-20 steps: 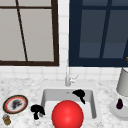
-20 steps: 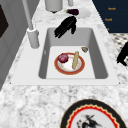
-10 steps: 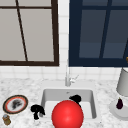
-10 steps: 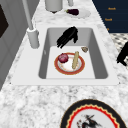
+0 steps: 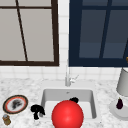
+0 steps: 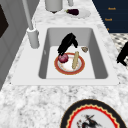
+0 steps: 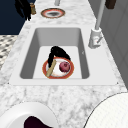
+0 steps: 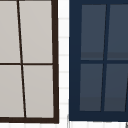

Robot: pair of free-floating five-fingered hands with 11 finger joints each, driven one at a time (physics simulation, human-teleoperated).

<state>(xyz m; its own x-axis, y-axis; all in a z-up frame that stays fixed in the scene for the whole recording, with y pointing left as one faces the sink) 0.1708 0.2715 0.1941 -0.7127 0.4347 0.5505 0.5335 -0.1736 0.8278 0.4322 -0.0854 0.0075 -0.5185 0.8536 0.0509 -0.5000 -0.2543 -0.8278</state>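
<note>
Sink (image 6: pixel 100 62) basin holds a red-rimmed plate (image 6: pixel 80 68) lying flat on its floor, and on the plate sit a small round purplish-red onion (image 6: pixel 63 58) and a pale tan stick-shaped item (image 6: pixel 75 60) laid along one side. The right hand (image 6: pixel 67 43) reaches down into the basin from the far side, fingers extended and relaxed, their tips just at the onion and the plate's rim; whether they touch the onion cannot be told. In the right side view the same hand (image 7: pixel 58 53) arches over the back of the plate with fingers pointing down beside the stick. The left hand (image 5: pixel 37 110) hangs in the air over the counter just left of the sink, fingers drooping loosely and holding nothing. A patterned plate (image 5: pixel 15 104) lies on the counter further left, with a small jar (image 5: pixel 6 120) near it. The faucet (image 6: pixel 32 35) stands at the basin's back edge. An eggplant (image 6: pixel 73 11) rests on a white dish (image 6: pixel 85 13) on the right-hand counter.
</note>
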